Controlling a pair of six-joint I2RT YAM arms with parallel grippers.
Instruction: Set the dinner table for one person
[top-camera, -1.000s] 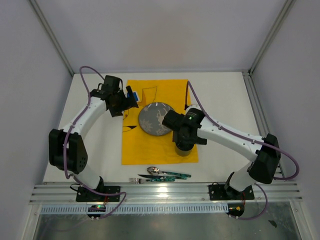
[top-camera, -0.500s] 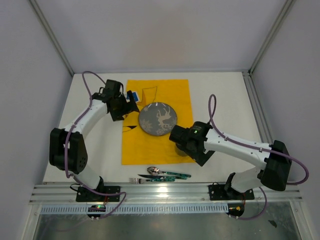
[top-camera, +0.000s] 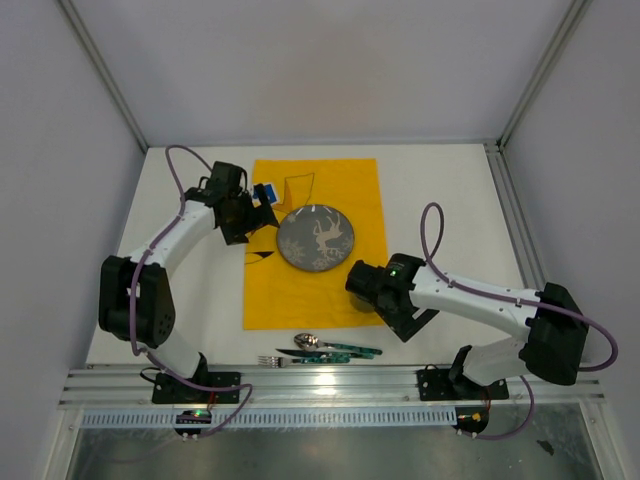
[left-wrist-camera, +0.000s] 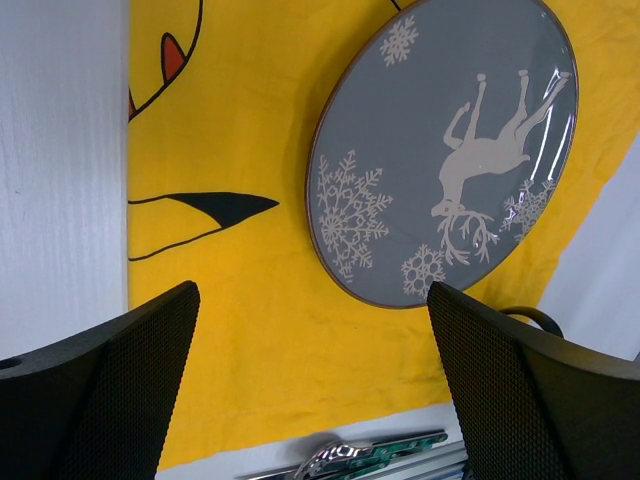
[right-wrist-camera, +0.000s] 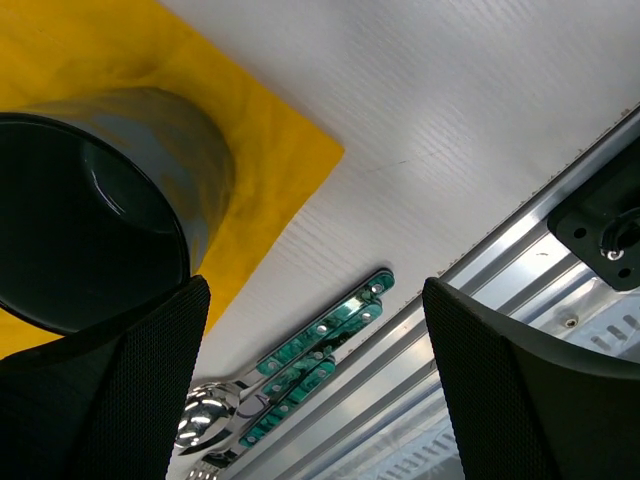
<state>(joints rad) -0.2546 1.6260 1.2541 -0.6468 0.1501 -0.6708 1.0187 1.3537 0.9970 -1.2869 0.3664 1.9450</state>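
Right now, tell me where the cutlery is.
In the top view, the green-handled cutlery lies on the white table, just off the near edge of the yellow cloth.

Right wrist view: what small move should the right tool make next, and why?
Probably lower the right tool toward the cutlery. It is open and empty, the cup already stands on the cloth, the plate is placed, and the cutlery lies off the cloth on the bare table.
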